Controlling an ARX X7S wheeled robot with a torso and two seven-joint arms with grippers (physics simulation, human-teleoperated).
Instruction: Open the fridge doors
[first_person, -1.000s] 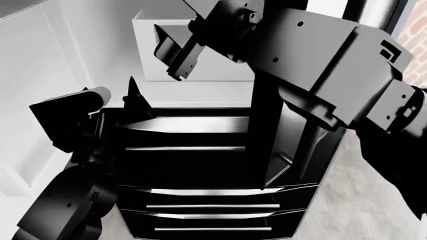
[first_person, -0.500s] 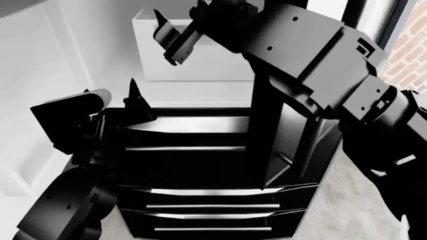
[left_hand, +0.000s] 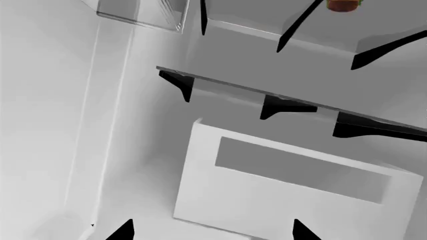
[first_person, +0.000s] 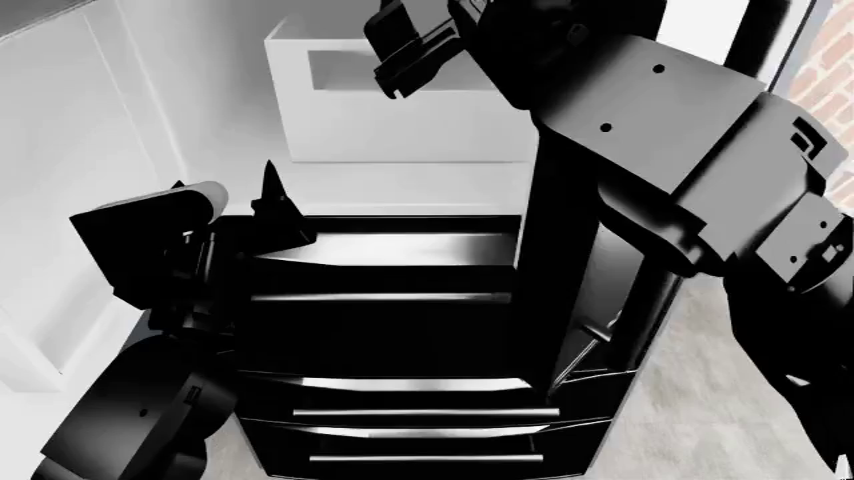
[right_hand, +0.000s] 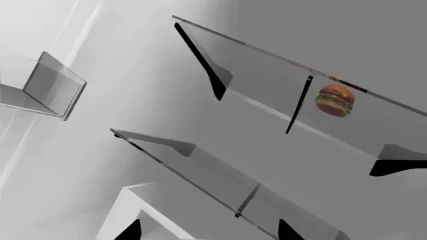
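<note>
Both fridge doors stand open. The left door (first_person: 54, 170) shows its white inner face at the left of the head view. The right door (first_person: 567, 270) shows part of its white inner face beside my right arm. My left gripper (first_person: 274, 205) points up at the front of the open white compartment; in the left wrist view its jaws (left_hand: 212, 232) are spread wide with nothing between them. My right gripper (first_person: 407, 45) is raised high over the white drawer box (first_person: 387, 110), and its jaws (right_hand: 210, 232) are also open and empty, facing the glass shelves (right_hand: 200, 165).
Black drawers (first_person: 414, 400) with horizontal silver handles sit below the compartment. A burger (right_hand: 333, 100) rests on an upper glass shelf. A clear door bin (right_hand: 43, 87) hangs on the left door. A brick wall (first_person: 821, 70) is at the far right.
My right arm has lifted and swung right, carrying its gripper higher and deeper over the drawer box. The right door's edge sits slightly further right. The left arm has barely moved.
</note>
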